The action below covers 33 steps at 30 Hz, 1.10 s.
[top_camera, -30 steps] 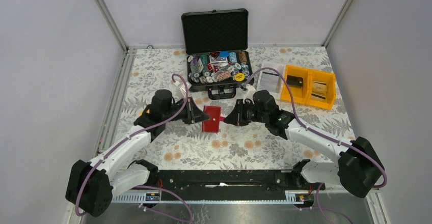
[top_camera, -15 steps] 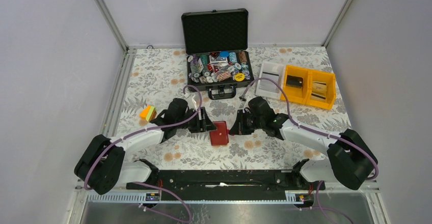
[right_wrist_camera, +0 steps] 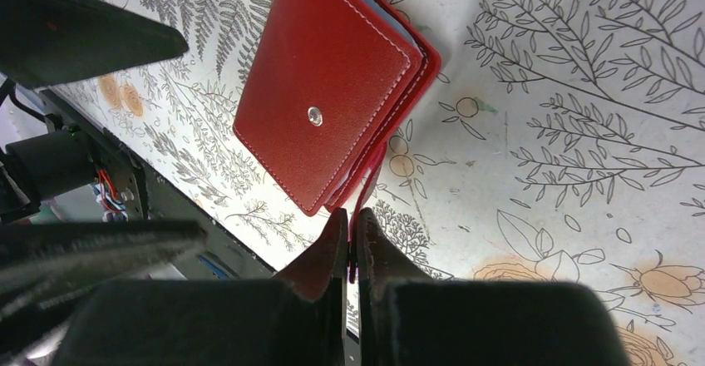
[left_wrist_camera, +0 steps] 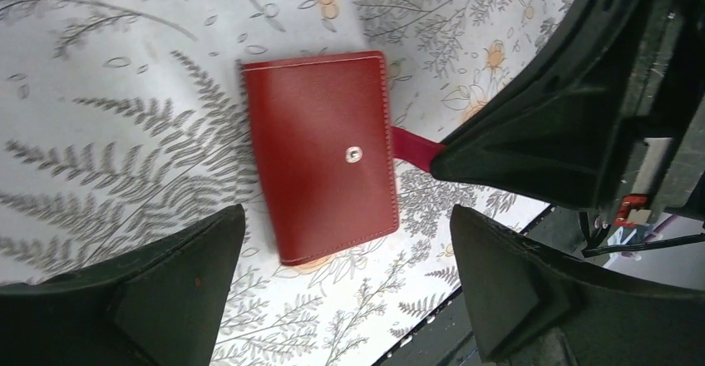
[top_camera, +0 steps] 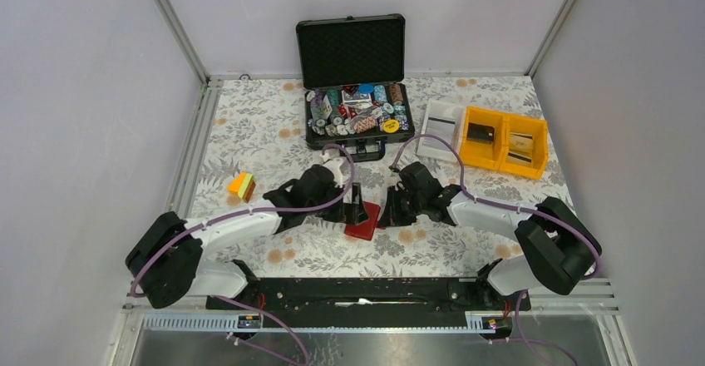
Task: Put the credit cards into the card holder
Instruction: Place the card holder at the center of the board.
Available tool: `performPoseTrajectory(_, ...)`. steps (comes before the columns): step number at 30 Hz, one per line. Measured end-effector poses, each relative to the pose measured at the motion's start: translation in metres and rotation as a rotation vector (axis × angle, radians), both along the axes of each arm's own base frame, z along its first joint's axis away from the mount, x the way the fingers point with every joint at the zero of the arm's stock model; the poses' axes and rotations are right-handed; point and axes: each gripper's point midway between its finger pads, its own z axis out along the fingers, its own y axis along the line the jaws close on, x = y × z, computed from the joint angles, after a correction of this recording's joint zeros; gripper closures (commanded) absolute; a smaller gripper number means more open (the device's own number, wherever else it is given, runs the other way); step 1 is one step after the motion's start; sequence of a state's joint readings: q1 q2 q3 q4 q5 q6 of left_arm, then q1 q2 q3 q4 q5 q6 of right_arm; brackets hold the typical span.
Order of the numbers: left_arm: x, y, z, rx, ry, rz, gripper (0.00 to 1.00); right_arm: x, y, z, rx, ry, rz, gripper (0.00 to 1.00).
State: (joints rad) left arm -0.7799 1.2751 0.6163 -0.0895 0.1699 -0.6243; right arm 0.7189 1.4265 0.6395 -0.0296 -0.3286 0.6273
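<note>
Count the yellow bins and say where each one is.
2. The left yellow bin stands to the right of the black case; the right yellow bin sits against its right side. None looks hidden.

The card holder (left_wrist_camera: 320, 154) is a small dark red leather wallet with pale stitching round its edge. It's folded shut, with a silver snap stud (left_wrist_camera: 353, 155) in the middle of the upper cover. It lies at a slant on the floral cloth (left_wrist_camera: 125, 133), in the middle near the front. Its red tab (left_wrist_camera: 411, 145) is unfastened and sticks out from one long side, its end pinched by the right gripper (right_wrist_camera: 351, 241). A thin pale blue edge, apparently a card (right_wrist_camera: 392, 10), shows between the covers.
</note>
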Motion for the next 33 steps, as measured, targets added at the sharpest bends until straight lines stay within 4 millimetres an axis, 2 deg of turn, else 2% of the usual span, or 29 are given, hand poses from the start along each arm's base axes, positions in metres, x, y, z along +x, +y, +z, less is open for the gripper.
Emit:
performPoseTrajectory(5, -0.003, -0.018, -0.005, 0.066, -0.048, -0.029, 0.01, 0.003, -0.004, -0.003, -0.025, -0.008, -0.023, 1.0)
performPoseTrajectory(14, -0.01, -0.021, -0.022, 0.197, -0.137, -0.011, 0.01, 0.006, -0.008, -0.006, -0.047, -0.014, -0.048, 1.0)
performPoseTrajectory(18, -0.013, -0.024, -0.026, 0.215, -0.147, -0.002, 0.01, 0.008, -0.009, -0.007, -0.056, -0.017, -0.058, 1.0)
performPoseTrajectory(25, -0.019, -0.029, -0.045, 0.257, -0.123, 0.005, 0.01, 0.008, -0.01, -0.007, -0.058, -0.018, -0.063, 1.0)
performPoseTrajectory(33, -0.017, -0.036, -0.047, 0.286, -0.146, 0.025, 0.01, 0.008, -0.01, -0.007, -0.059, -0.018, -0.064, 1.0)
